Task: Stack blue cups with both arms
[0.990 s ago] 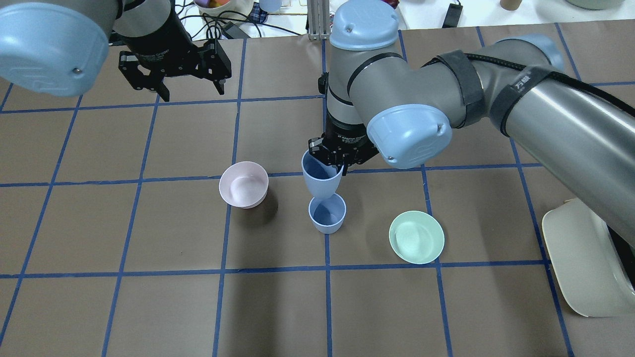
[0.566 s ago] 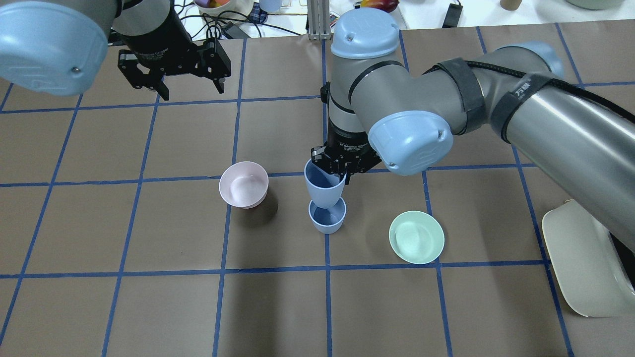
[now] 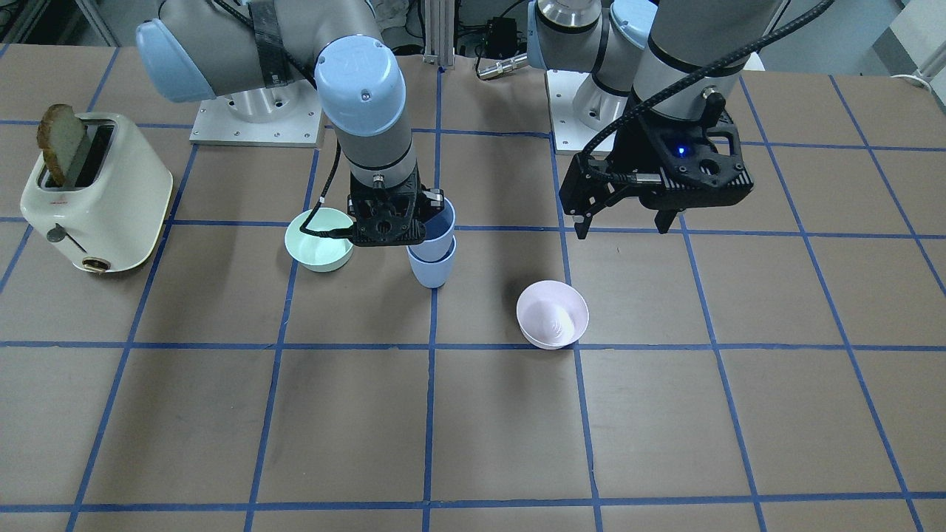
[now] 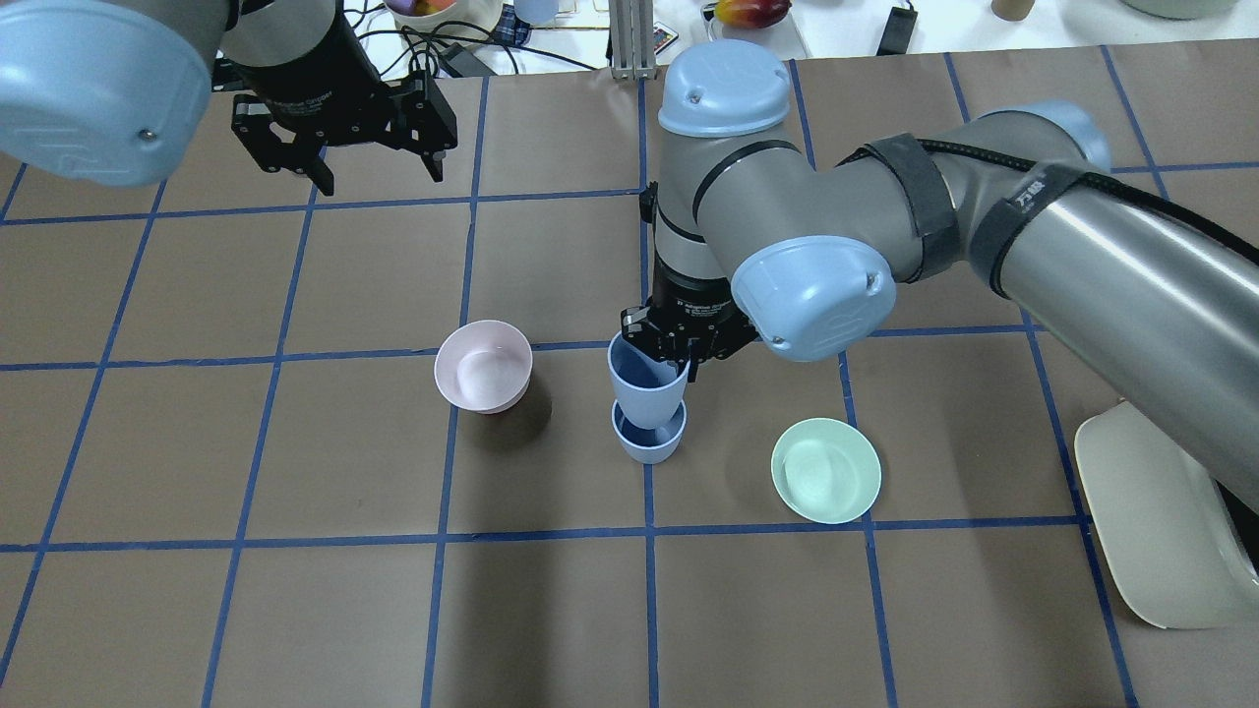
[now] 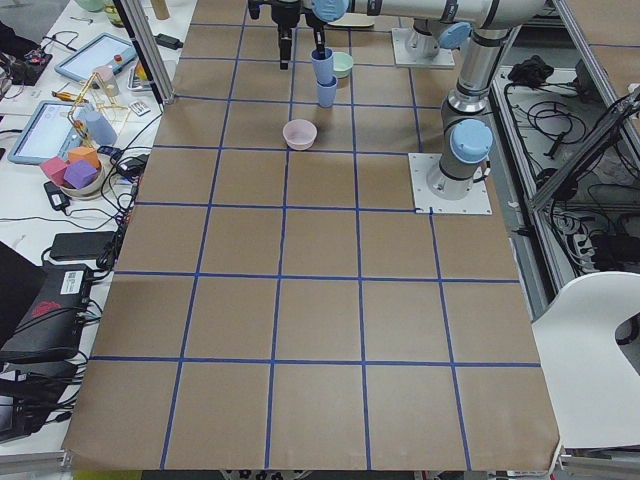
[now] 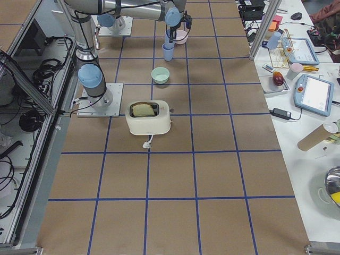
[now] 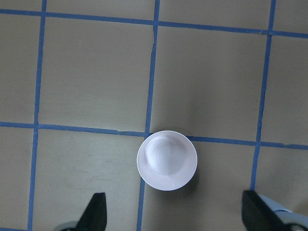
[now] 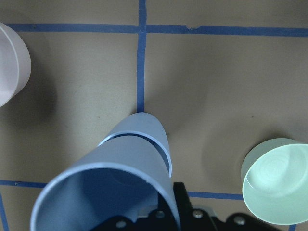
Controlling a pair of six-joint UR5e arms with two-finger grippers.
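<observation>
Two blue cups are at the table's middle. The lower cup (image 4: 649,441) stands upright on the table. The upper cup (image 4: 644,379) sits partly inside it, its rim well above the lower rim. My right gripper (image 4: 674,356) is shut on the upper cup's rim, one finger inside. In the front view the upper cup (image 3: 437,225) is nested in the lower cup (image 3: 432,270), with the right gripper (image 3: 388,225) beside them. The right wrist view shows the held cup (image 8: 110,187) over the lower rim (image 8: 149,126). My left gripper (image 4: 377,172) is open and empty, high at the far left.
A pale pink bowl (image 4: 483,366) stands left of the cups, and shows below the open left gripper (image 7: 175,219) in the left wrist view (image 7: 167,160). A mint-green bowl (image 4: 825,470) stands to their right. A cream toaster (image 4: 1161,521) with toast sits at the right edge.
My right gripper has lowered the held blue cup, and its base has gone down into the standing cup. The left gripper has stayed open and has hardly moved.
</observation>
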